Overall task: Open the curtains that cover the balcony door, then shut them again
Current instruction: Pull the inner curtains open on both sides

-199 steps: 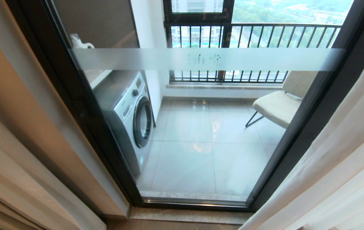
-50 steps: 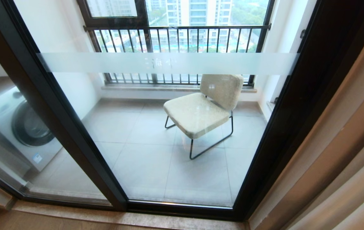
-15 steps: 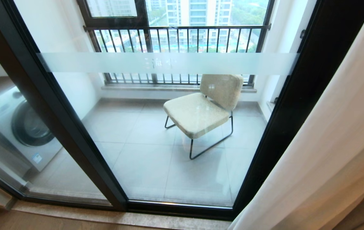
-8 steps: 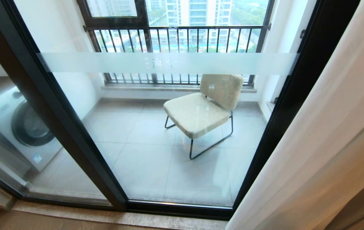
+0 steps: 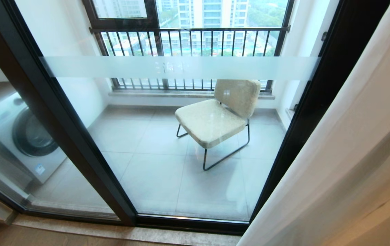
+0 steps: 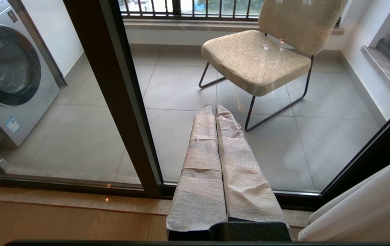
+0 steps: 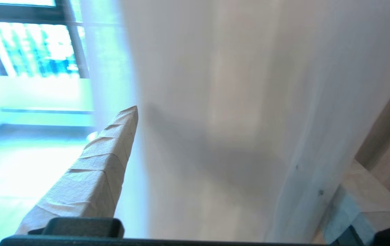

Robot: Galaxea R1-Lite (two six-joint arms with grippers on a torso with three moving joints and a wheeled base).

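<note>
The balcony door (image 5: 78, 143) stands uncovered over most of its width, two glass panels in dark frames with a frosted band (image 5: 181, 67). The white sheer curtains (image 5: 345, 153) hang over its right edge, a beige layer showing through low down. Neither gripper is in the head view. In the right wrist view my right gripper (image 7: 239, 143) is open: one taped finger (image 7: 106, 160) stands clear of the sheer (image 7: 222, 102), and the other shows only at its base. The fabric hangs loose across the gap. My left gripper (image 6: 215, 108) is shut and empty, pointing at the door (image 6: 119, 102).
Behind the glass stand a beige chair (image 5: 215, 119) on thin black legs and a washing machine (image 5: 24, 140) at the left. A black-railed window (image 5: 188, 41) is beyond them. A stone threshold (image 5: 112, 232) runs along the door's foot.
The sheer, absent from the door's right side a few seconds ago, has spread slightly further left at its foot over the last second. The view itself has not shifted.
</note>
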